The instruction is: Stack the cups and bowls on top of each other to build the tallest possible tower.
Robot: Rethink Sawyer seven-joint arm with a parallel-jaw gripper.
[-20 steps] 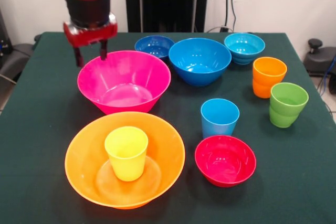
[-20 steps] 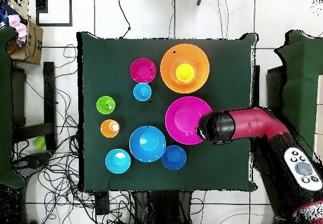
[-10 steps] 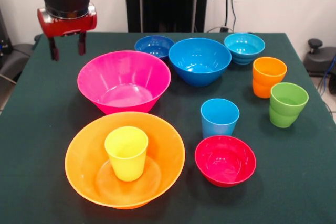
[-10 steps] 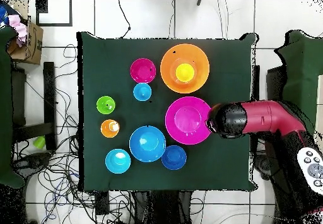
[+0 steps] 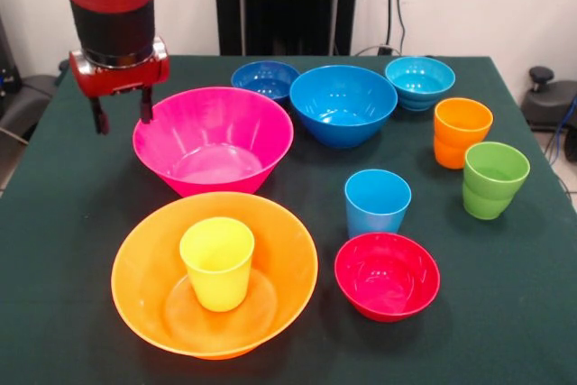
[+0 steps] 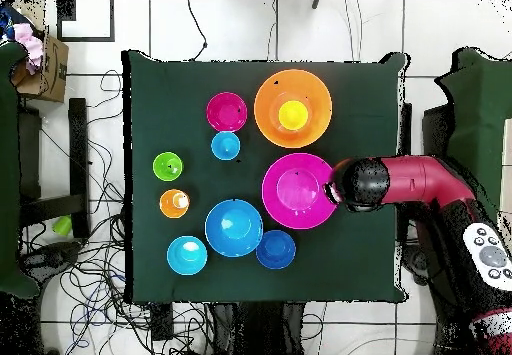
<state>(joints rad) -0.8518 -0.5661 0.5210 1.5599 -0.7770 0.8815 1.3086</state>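
My gripper [image 5: 121,116] is open and empty, hanging just off the left rim of the large pink bowl [image 5: 213,140]. One finger is close to the rim, the other outside it. The yellow cup [image 5: 216,261] stands upright inside the large orange bowl [image 5: 288,250] at the front. The light-blue cup [image 5: 377,202] stands alone behind the small red bowl [image 5: 387,275]. In the overhead view my arm's end [image 6: 358,184] covers the gripper, beside the pink bowl [image 6: 298,190].
The small dark blue bowl [image 5: 265,79], medium blue bowl [image 5: 343,104] and small cyan bowl [image 5: 420,81] line the far side. The orange cup [image 5: 462,132] and green cup [image 5: 493,179] stand at the right. The dark green table [image 5: 72,214] is bare on the left.
The gripper left the pink bowl's far-left rim, rose and moved left, then came down and slightly right beside the rim. It stayed open. Nothing on the table moved.
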